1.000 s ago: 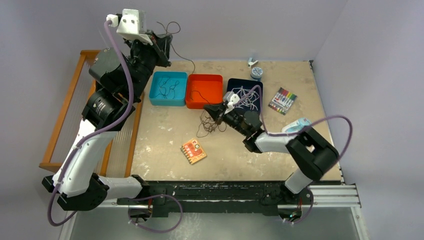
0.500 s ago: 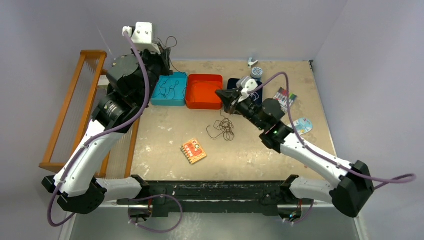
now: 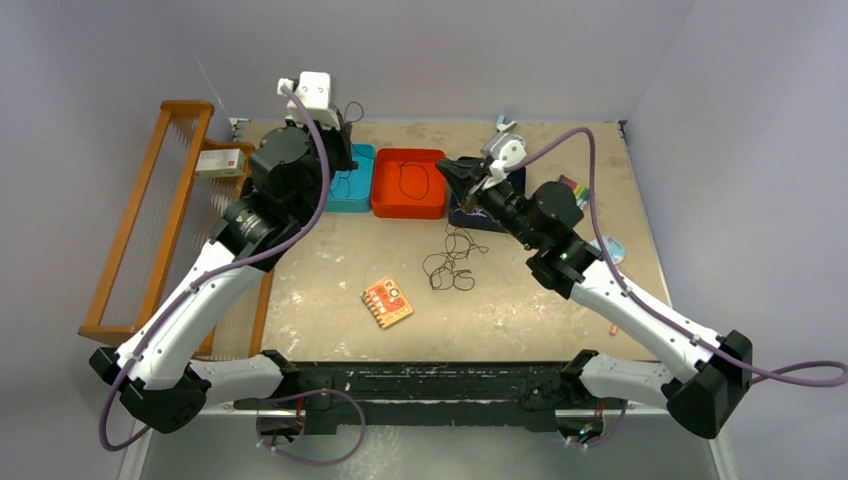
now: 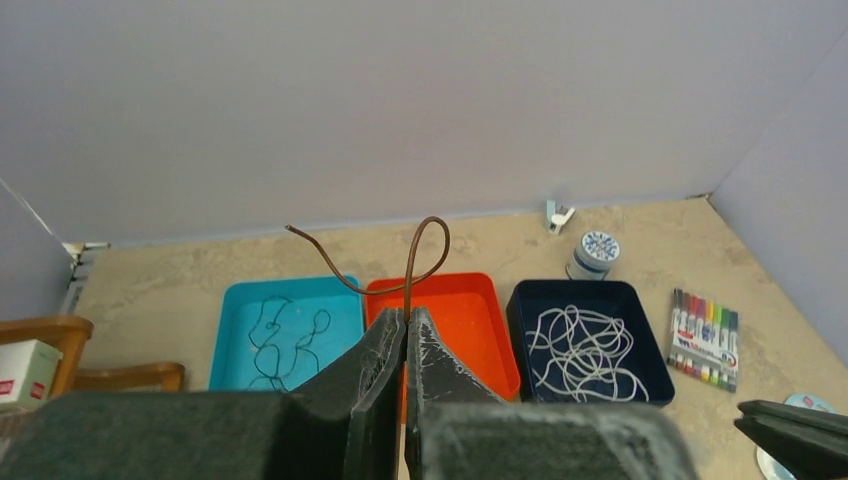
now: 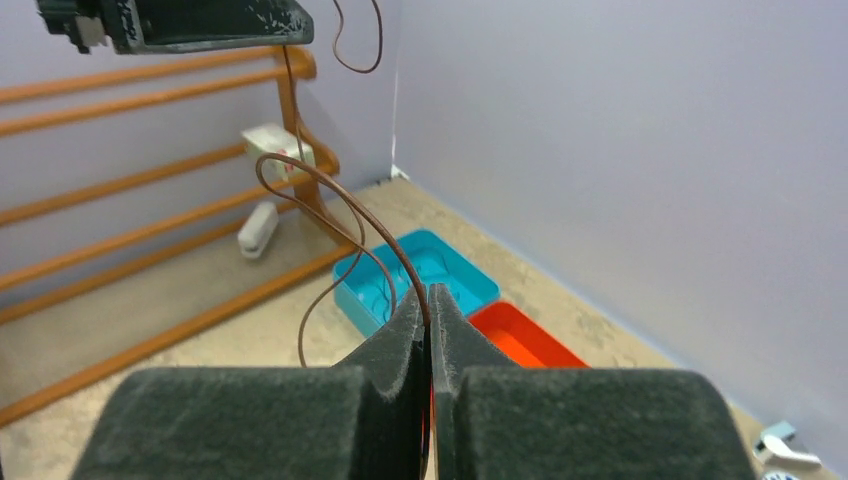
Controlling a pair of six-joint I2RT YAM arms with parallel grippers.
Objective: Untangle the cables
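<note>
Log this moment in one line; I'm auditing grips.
left gripper: shut on brown cable | right gripper: shut on brown cable | same cable: cannot tell | tangle: on table

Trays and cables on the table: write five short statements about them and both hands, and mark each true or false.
1. The dark blue plastic tray holds white cables. True.
2. The left hand is open and empty. False: it is shut on a thin brown cable.
3. The pack of coloured marker pens lies inside the teal tray. False: it lies on the tabletop, to the right of the dark blue plastic tray.
4. A loose tangle of dark cables lies on the tabletop, to the right of the orange square card. True.
5. The right hand is shut on a thin brown cable too. True.
</note>
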